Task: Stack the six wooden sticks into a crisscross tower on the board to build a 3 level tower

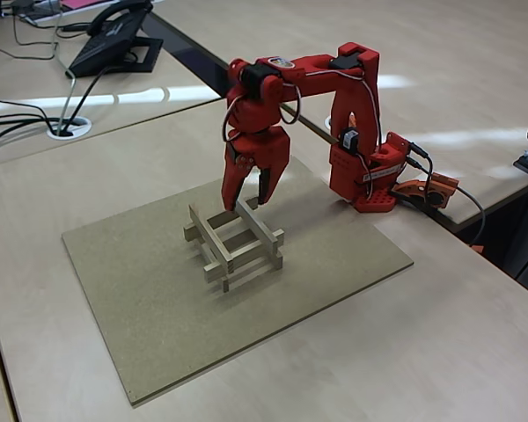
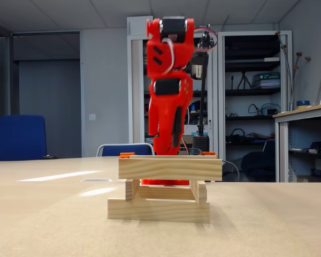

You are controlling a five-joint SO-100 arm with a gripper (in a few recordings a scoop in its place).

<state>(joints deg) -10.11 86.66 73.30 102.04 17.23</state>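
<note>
Tower sits mid-board w/ all 3 levels up. Pincer hangs part open, empty, tips just over the top stick (far end) — any sideways drift probably knocks it off.

1. The sticks are pale, light wood; in the low fixed view a fine grain runs along their faces.
2. The board is brownish-tan and finely speckled, darker than the tabletop, which is a paler beige with faint wood grain.
3. The arm is bright red, with black motor blocks and black cables; its claw is red too.
4. An orange part sits at the arm's base, toward 3 o'clock.
5. A black telephone lies at 11 o'clock.
6. In the low fixed view, a blue chair stands at 9 o'clock against a grey wall.
</note>
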